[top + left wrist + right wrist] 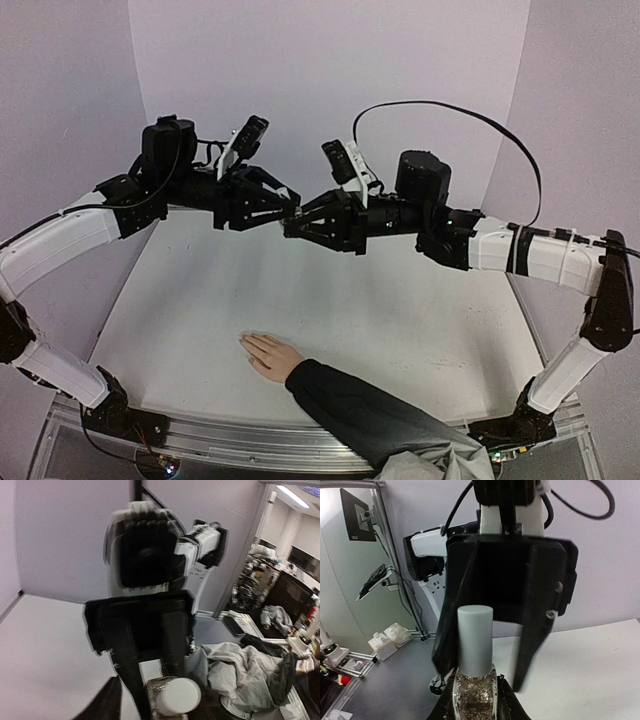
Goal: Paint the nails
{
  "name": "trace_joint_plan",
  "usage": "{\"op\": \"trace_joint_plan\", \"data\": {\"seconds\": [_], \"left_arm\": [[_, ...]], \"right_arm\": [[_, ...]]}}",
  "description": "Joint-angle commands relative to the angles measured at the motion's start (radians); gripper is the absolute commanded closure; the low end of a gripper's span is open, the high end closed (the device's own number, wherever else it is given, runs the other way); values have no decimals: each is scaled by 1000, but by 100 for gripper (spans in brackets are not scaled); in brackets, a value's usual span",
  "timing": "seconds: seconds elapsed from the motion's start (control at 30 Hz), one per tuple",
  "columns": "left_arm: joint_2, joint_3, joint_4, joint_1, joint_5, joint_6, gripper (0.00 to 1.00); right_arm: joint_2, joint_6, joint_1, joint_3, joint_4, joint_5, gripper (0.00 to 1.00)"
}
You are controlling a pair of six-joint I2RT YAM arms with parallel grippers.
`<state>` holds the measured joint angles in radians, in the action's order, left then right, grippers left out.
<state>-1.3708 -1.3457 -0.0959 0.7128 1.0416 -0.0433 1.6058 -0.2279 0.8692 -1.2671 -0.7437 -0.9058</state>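
Glitter polish bottle point(473, 696) sits clamped in the right gripper point(291, 228), the left gripper point(294, 206) parted astride its grey cap point(475, 640); an off-centre bite could slip and spill onto the table point(420, 310), whose near edge holds the nails point(246, 345).

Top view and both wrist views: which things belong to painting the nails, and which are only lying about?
For the job: human hand, glitter polish bottle, its grey cap, right pincer holding the bottle, left pincer at the cap.
Lying about, beyond the table: monitor, keyboard.
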Motion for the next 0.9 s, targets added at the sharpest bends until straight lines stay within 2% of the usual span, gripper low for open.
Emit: {"op": "trace_joint_plan", "data": {"seconds": [0.0, 0.03, 0.1, 0.17, 0.23, 0.33, 0.47, 0.57, 0.77, 0.87], "left_arm": [[62, 16, -50, -19, -387, -123, 34], [83, 26, -54, -23, -465, -176, 26], [119, 47, -62, -24, -600, -296, 16], [148, 72, -74, -24, -713, -443, 12], [156, 74, -73, -22, -749, -540, 9], [136, 40, -73, -8, -800, -568, 8], [85, -3, -64, 20, -882, -521, 16], [47, -19, -41, 27, -906, -497, 28], [9, -26, -10, 32, -911, -484, 45], [3, -30, -3, 33, -916, -475, 57]], "right_arm": [[-95, 120, -2, -13, -27, 255, 100], [-94, 153, -2, -14, 8, 343, 100], [-81, 197, 0, -17, 53, 529, 100], [-58, 218, 9, -23, 71, 701, 100], [-20, 278, 25, -34, 65, 833, 100], [50, 325, 64, -83, 66, 998, 100], [111, 359, 118, -143, 60, 1133, 100], [138, 356, 142, -172, 56, 1185, 100], [162, 366, 171, -199, 51, 1181, 100], [166, 372, 179, -201, 51, 1178, 100]]}}
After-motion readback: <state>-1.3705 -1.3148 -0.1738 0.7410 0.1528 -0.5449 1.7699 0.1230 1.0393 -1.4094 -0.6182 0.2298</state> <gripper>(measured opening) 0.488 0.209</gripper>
